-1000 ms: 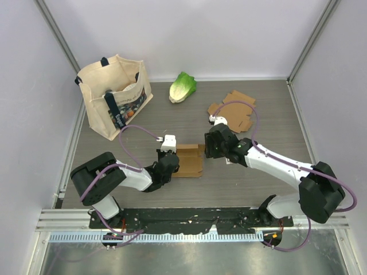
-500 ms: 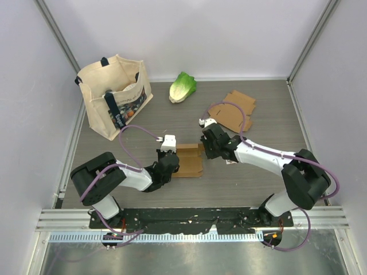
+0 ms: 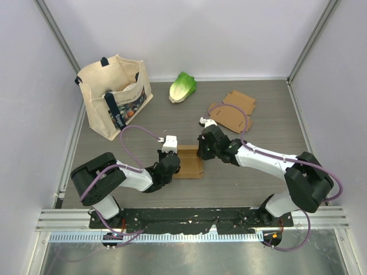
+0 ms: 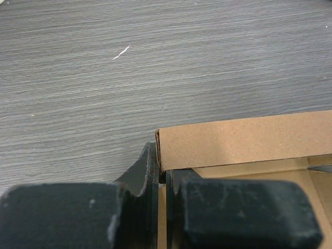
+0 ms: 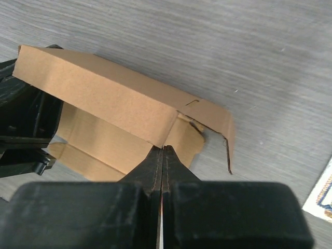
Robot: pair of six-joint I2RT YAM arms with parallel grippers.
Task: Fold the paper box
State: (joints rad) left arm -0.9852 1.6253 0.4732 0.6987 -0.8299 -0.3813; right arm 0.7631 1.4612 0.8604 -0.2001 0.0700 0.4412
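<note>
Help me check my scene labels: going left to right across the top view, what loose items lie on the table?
Canvas tote bag → lettuce head → flat cardboard blank. The half-folded box overlaps the lettuce's span, so it is left out.

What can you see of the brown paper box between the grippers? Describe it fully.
The paper box is plain brown cardboard, partly folded, lying open on the grey table. One long wall stands upright; an end flap is bent. The left gripper pinches its wall at one end, the right gripper at the other.
</note>
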